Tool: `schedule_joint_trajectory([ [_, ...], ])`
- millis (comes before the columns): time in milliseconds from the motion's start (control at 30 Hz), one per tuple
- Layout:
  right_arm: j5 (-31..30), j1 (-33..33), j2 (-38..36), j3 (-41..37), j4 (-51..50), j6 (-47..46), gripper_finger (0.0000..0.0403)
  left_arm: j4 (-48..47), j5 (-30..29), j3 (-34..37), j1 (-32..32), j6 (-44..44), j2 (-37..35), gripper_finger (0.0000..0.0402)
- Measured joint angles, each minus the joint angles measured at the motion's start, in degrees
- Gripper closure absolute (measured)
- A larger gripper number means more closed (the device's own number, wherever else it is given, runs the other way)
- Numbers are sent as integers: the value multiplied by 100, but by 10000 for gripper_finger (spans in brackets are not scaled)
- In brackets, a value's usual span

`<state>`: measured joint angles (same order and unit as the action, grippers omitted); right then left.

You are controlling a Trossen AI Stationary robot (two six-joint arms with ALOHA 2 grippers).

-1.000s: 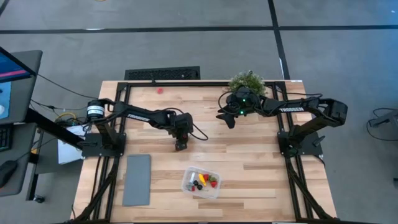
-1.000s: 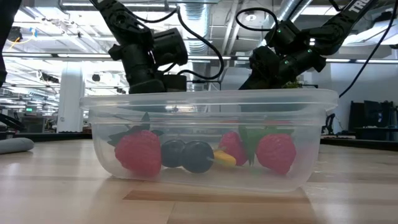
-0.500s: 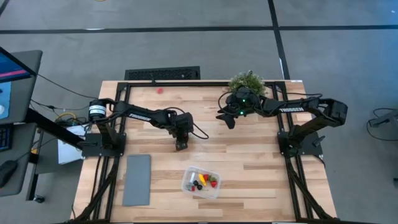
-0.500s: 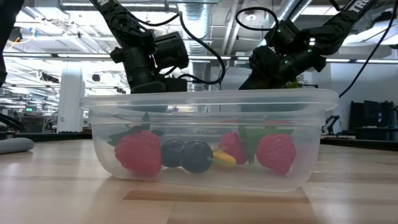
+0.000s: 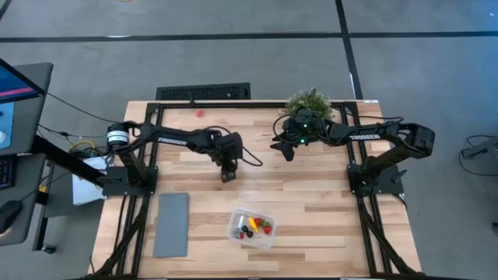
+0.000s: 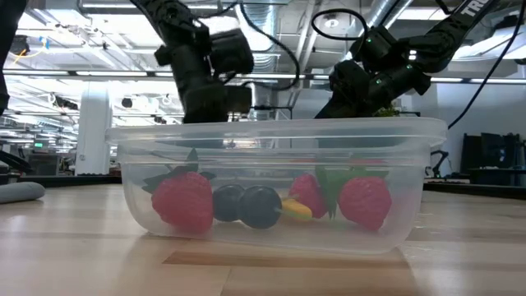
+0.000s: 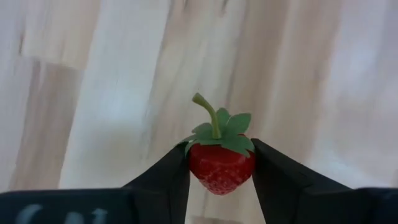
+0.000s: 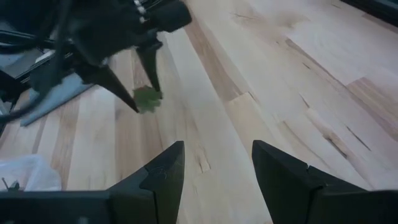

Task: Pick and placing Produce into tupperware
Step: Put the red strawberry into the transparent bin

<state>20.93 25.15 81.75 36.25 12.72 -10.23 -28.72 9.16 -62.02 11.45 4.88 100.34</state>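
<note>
From above, the left gripper is seen over the middle of the table, well apart from the tupperware near the front edge; the right gripper is held beside the potted plant. At table height, strawberries, black berries and a yellow piece are seen inside the tupperware. In the left wrist view, a strawberry is clamped between the closed-in fingers. In the right wrist view, the right fingers are spread apart, with nothing held.

Two dark jointed arms trail black cables, the right arm bearing white lettering, apparently a brand name.
</note>
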Motion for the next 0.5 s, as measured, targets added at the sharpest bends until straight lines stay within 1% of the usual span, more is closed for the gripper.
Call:
schedule_joint_trajectory([
  [167,0,15,1,0,30,10,191,-233,458,-478,45,-61,-317,263],
  [267,0,13,1,0,30,17,191,-246,1012,-849,-49,-60,-453,266],
  [367,0,9,0,0,32,17,191,-195,1478,-1296,-303,1,-519,271],
  [433,0,9,1,-2,33,17,191,-161,1502,-1595,-568,10,-512,270],
  [500,0,9,1,-2,41,16,191,-165,1365,-1834,-886,-32,-506,266],
])
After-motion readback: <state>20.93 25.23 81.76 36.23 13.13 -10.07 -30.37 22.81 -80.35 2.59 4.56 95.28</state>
